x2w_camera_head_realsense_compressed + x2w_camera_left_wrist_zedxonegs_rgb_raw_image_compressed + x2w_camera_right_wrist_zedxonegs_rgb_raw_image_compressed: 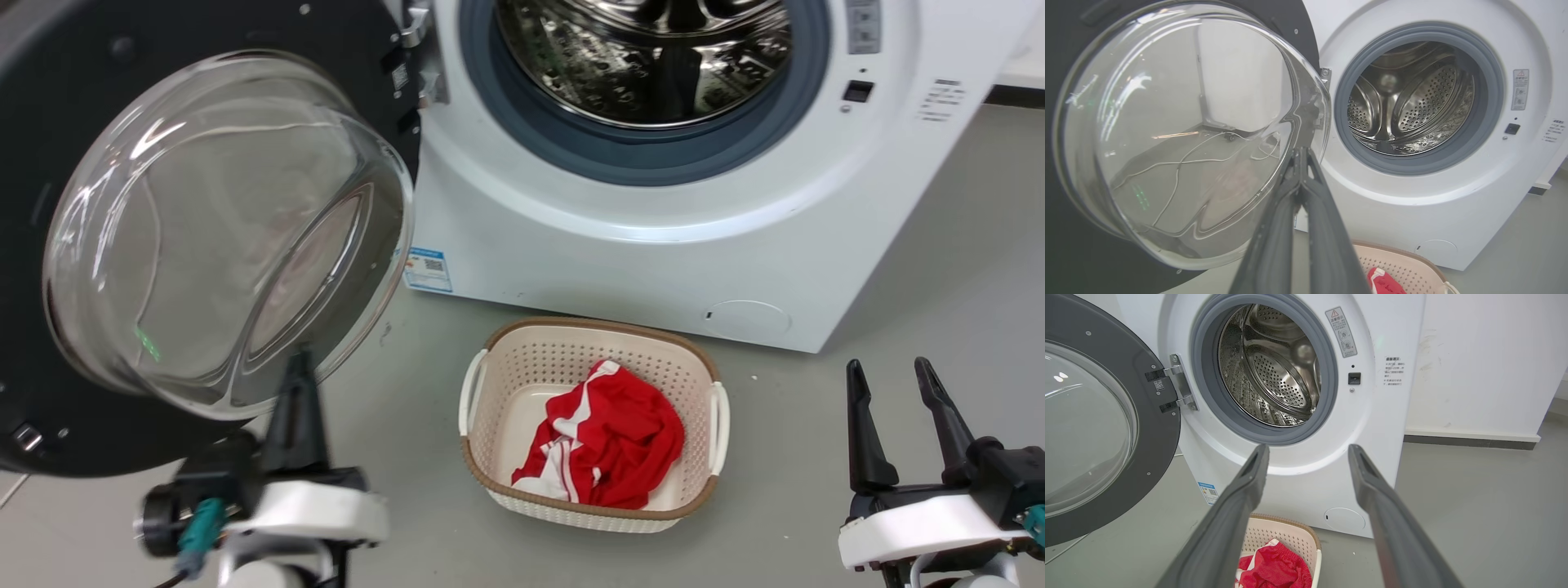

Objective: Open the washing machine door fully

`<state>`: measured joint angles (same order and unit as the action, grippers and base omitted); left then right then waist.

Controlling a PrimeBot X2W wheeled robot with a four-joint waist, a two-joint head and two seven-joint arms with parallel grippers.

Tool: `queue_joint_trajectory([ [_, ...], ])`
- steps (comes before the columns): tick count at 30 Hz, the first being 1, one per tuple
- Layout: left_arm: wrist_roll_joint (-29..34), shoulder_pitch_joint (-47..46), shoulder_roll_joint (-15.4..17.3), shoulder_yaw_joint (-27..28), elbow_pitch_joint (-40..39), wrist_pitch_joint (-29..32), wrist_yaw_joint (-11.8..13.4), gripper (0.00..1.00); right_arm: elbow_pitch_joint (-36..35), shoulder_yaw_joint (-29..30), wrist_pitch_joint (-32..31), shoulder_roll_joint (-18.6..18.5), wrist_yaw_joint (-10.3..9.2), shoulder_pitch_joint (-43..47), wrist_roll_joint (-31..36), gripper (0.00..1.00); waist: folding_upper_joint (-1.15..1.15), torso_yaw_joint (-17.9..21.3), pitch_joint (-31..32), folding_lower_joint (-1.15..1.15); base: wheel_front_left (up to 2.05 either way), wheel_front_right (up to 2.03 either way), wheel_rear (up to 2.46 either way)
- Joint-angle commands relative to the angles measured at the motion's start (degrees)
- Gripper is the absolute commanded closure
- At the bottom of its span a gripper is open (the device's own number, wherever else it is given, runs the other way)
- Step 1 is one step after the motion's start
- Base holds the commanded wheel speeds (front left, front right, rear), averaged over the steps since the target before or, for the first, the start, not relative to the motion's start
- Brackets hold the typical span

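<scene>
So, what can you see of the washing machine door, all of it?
The door is a wide round glossy black disc with a clear glass bowl bulging from its centre. It stands swung open, held by a metal hinge at the left of the machine. The shut left gripper points at the bowl's lower edge; contact is unclear.

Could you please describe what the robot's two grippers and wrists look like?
The left gripper and the right gripper look alike. Each has two long, tapering dark grey fingers rising from a black base, which is mounted on a smooth white wrist shell. A teal connector sits beside each wrist.
</scene>
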<state>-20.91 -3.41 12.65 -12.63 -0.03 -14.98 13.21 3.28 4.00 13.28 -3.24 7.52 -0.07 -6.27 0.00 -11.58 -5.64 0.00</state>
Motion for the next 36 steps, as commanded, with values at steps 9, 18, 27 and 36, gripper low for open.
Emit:
queue_joint_trajectory([
  [9,2.67,-6.10,-4.45,-5.11,6.01,-0.22,-3.13,0.00,-0.21,-0.47,-0.08,0.36,-0.06,-0.27,1.43,0.00,0.00,5.28,2.11,0.00,0.00,0.00,0.00],
  [18,8.79,-6.20,-6.42,-3.48,7.18,-0.22,-1.33,0.00,-1.53,-0.90,-0.51,0.41,-0.06,0.33,2.87,0.00,0.00,10.60,3.91,0.00,0.00,0.00,0.00],
  [27,12.58,-1.86,-5.73,-0.41,6.70,-0.23,0.38,0.00,-1.42,-2.05,-1.08,0.42,-0.06,1.38,2.23,0.00,0.00,12.66,5.64,0.00,0.00,0.00,0.00],
  [36,13.27,-0.53,-6.51,1.31,7.17,-0.22,-0.42,0.00,-1.45,-2.20,-1.36,0.43,-0.06,2.29,1.75,0.00,0.00,12.60,5.91,0.00,0.00,0.00,0.00],
])
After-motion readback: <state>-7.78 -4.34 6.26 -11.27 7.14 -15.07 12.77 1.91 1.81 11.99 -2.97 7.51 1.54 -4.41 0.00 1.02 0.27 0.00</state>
